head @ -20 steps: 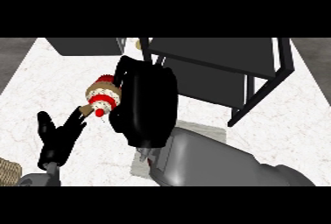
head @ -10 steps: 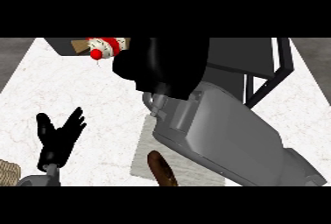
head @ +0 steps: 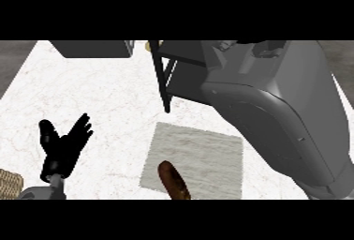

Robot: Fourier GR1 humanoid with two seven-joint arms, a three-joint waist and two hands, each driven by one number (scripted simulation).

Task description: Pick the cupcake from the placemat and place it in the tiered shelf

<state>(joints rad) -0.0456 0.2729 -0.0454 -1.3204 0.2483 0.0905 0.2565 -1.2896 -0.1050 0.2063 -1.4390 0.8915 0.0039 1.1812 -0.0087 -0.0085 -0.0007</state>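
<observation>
Spanning the right half of the head view, the grey right forearm [head: 276, 117] runs from the lower right corner up to the top edge, where it lies over the tiered shelf [head: 181, 86]. The cupcake is out of view. Another thing shows as a small pale-yellow sliver [head: 149, 45] at the top edge, just beside the upper end of the shelf's black left post. No frosting, wrapper or topping can be made out on it. It lies well apart from the placemat [head: 200, 154].

Right hand [head: 250, 42]: only dark fragments show at the top edge beyond the forearm's end, above the shelf. Whether this hand is spread or clamped on anything cannot be told, and no contact with the sliver is visible.

Left hand [head: 63, 145]: at the lower left, black, with fingers straight and spread apart, pointing up the view, and the thumb set off to the left. It holds nothing and touches nothing.

Placemat: pale grey, rectangular, flat on the white marbled counter [head: 90, 93] at lower centre, between the two arms. A brown elongated loaf [head: 173, 180] lies across its lower left edge and is cut off by the view's bottom.

Other items: a woven basket [head: 8, 183] shows partly at the left edge below the left hand. A grey box [head: 93, 48] sits at the top, left of the shelf.
</observation>
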